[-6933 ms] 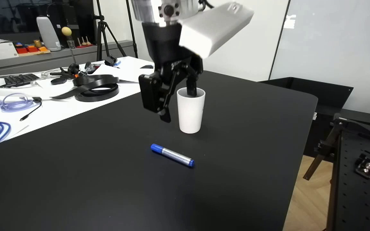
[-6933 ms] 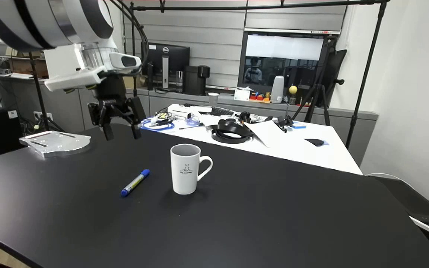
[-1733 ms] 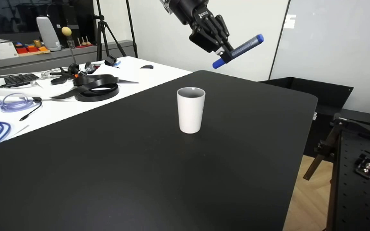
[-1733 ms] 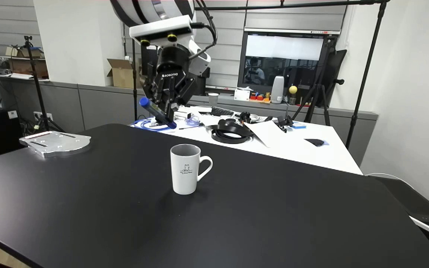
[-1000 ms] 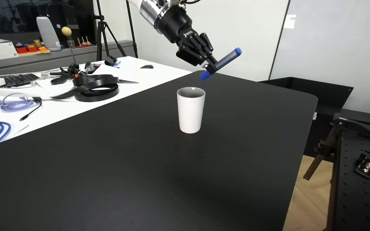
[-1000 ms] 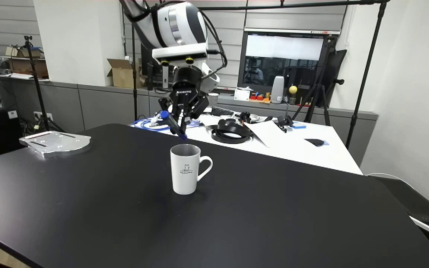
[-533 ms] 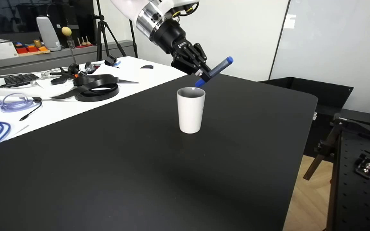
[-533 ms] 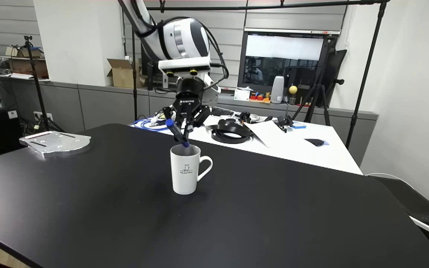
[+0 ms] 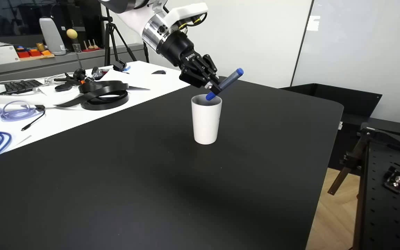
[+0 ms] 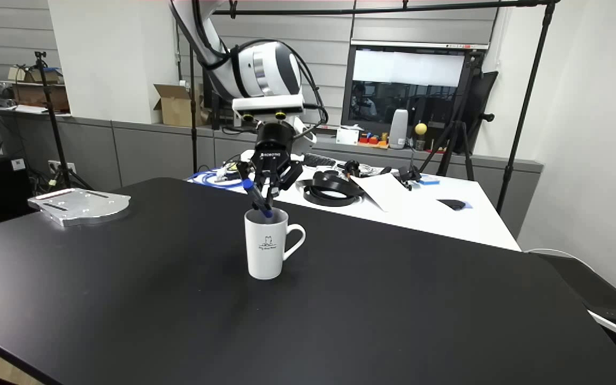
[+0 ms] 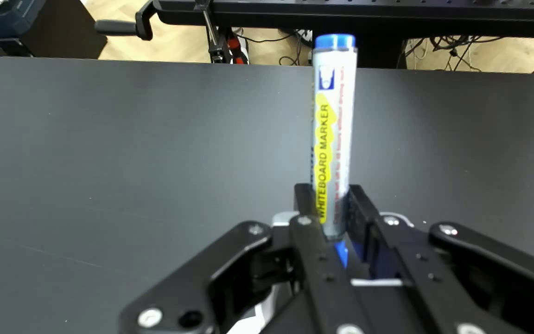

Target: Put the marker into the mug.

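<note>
Although the arm (image 9: 135, 19) starts high at the left in an exterior view, it slants down to the right, its silver wrist collar and black gripper body set along one line, and the gripper (image 9: 215, 88) ends just above the mouth of the mug (image 9: 205, 123). On the upper right side of the wrist sits a white camera housing (image 9: 186, 13). In an exterior view the rounded white joint (image 10: 268, 67) stands on the far side of the mug, under a link that slopes from the upper left, and the gripper tips toward the near side. In the wrist view its fingers (image 11: 304, 199) grip the marker (image 11: 334, 130), one against each side of the barrel, low down near the blue end; the rest juts past them to the far side. Tilted, the marker (image 9: 230, 80) has its upper end to the right in an exterior view, while its lower end lies within the outline of the mug's mouth in both exterior views; how deep it sits, or whether it touches the wall, I cannot tell. The mug stands upright on the black table (image 10: 393, 310), its handle (image 10: 302, 236) to the right.
</note>
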`<state>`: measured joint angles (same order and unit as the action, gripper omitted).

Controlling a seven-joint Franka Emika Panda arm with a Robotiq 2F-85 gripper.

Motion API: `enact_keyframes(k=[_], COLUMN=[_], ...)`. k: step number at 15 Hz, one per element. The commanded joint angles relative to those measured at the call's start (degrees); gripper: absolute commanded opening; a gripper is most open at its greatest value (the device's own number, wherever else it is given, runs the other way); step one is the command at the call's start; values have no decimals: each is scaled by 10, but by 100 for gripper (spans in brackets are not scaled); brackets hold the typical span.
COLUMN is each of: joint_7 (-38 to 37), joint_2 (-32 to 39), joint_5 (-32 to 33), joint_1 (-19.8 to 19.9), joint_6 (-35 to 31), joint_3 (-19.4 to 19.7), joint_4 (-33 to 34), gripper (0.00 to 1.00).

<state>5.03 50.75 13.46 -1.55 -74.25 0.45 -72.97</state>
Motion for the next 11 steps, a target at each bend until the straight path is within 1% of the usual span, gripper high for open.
enact_keyframes(k=[1, 5, 7, 8, 10, 11], joint_7=[12, 21, 5, -2, -13, -23], joint_2=[37, 52, 50, 39, 4, -13], joint_5=[6, 5, -2, -2, 11, 11], joint_1=[-5, -7, -9, -12, -18, -21], joint_6=[28, 28, 33, 29, -10, -19], joint_3=[1, 0, 3, 4, 6, 7], joint_4=[64, 91, 98, 90, 59, 47], gripper=[53, 81, 93, 99, 100, 100])
